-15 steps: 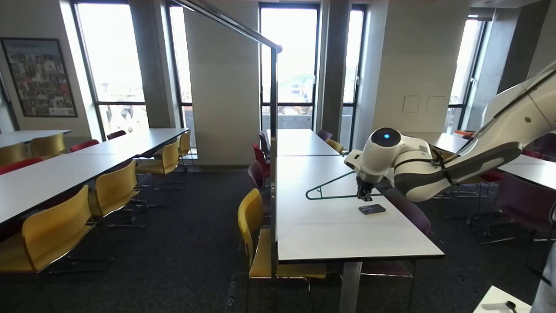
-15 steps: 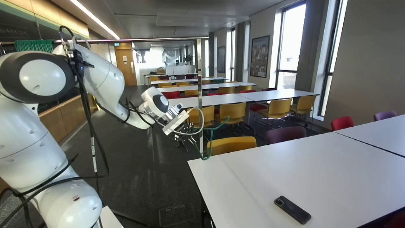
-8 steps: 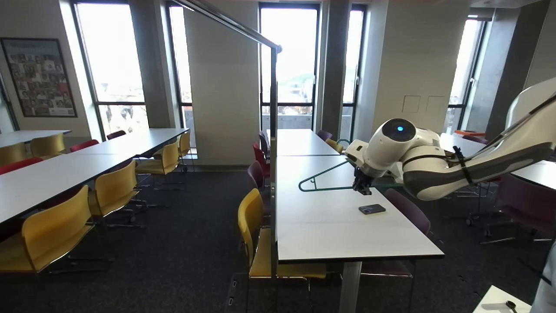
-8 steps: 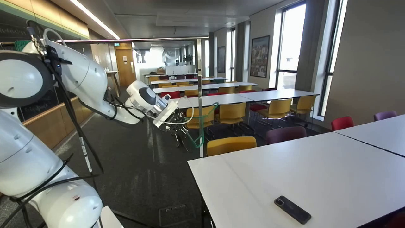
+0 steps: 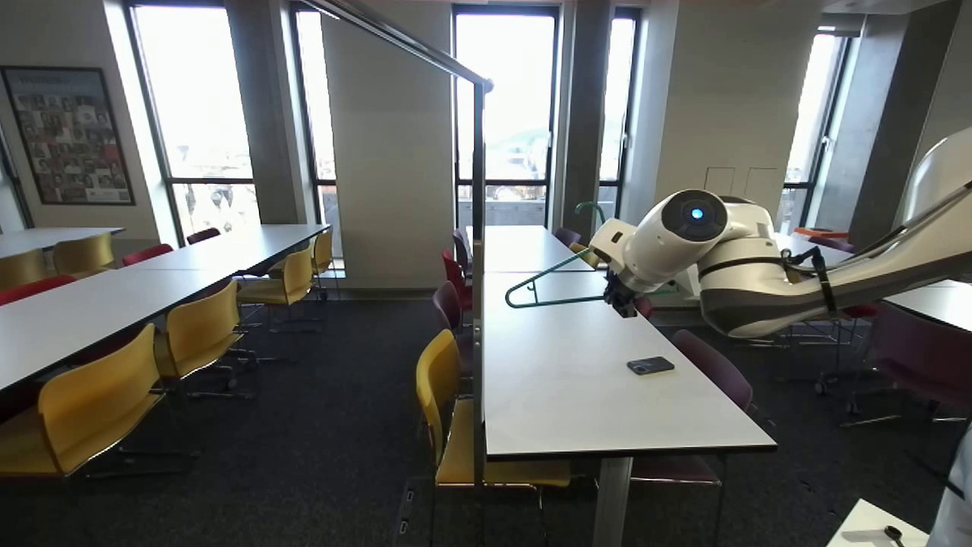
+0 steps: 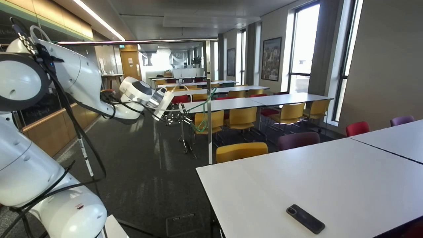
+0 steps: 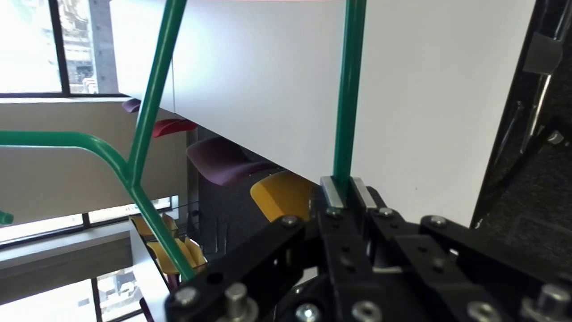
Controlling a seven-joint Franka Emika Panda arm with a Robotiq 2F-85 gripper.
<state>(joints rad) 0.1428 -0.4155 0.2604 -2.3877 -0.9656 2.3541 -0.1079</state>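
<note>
The claw [image 7: 347, 192] is gripping a green hanger [image 7: 153, 91] by its straight bar [image 7: 348, 98], just below the middle of the wrist view; the bar is running up to the top edge, and the hook [image 7: 44, 138] is curving off to the left edge. In an exterior view the hanger [image 5: 566, 301] is hovering in the air slightly right of centre, hook upward, bar almost level. Judging by this, picking it up is done, while releasing it is remaining: only the claw is visibly bearing it. In an exterior view it is overlapping a metal post [image 6: 208, 62]; whether the two are touching, the pictures are not showing. From that post's top a rail [image 6: 132, 42] is running toward the upper left. A white desk [image 6: 317, 165] is spreading across the lower right of that frame, with a dark phone [image 6: 305, 218] lying on it near the bottom, well apart from the claw. A yellow chair [image 6: 242, 152] is standing beyond the desk's upper edge, and the robot arm [image 6: 76, 71] is reaching in from the left.
</note>
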